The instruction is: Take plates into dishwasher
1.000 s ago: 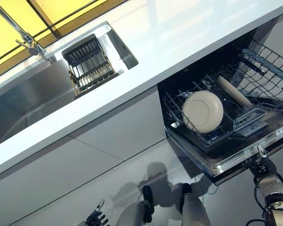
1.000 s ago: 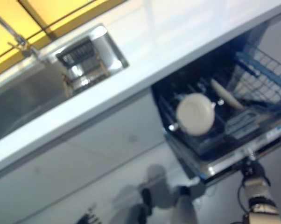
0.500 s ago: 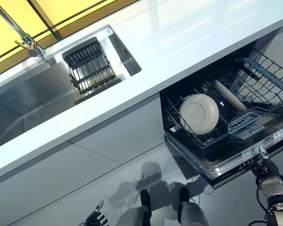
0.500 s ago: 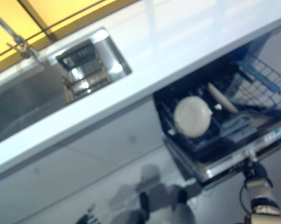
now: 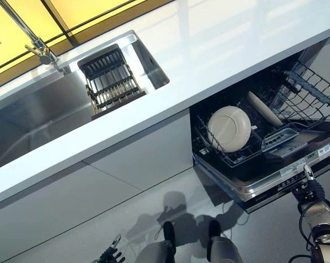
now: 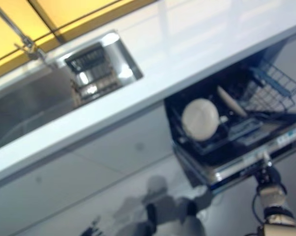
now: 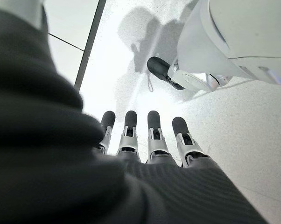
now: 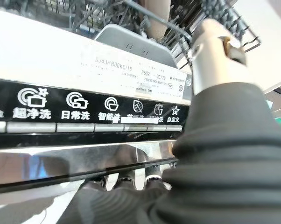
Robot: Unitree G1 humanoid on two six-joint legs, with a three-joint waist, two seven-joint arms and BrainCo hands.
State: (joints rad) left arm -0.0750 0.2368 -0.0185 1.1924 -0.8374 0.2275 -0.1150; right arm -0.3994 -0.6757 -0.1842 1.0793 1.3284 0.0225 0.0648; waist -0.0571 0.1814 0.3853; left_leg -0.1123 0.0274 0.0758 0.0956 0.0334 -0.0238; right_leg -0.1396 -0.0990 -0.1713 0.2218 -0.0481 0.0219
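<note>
The dishwasher stands open under the counter, its door [image 5: 263, 183] part-way up. In its wire rack [image 5: 310, 90] a round cream plate [image 5: 229, 129] stands on edge, and a second cream plate [image 5: 263, 108] leans behind it. My right hand [image 5: 310, 193] is at the door's outer edge, with its fingers [image 8: 126, 179] pressed under the rim below the control panel [image 8: 84, 100] and its thumb [image 8: 215, 46] raised beside the rim. It holds no plate. Low near the floor hangs my left hand [image 5: 111, 255], its fingers [image 7: 152, 133] straight and empty.
A white countertop [image 5: 220, 49] runs across above the dishwasher. To the left is a steel sink [image 5: 39, 115] with a dark slatted rack [image 5: 111, 79] inside and a faucet [image 5: 39, 49]. Pale cabinet fronts [image 5: 137, 153] fill the space below.
The dishwasher door has swung up a little with my right hand under its edge. The whole view has also shifted slightly. My left hand stays low.
</note>
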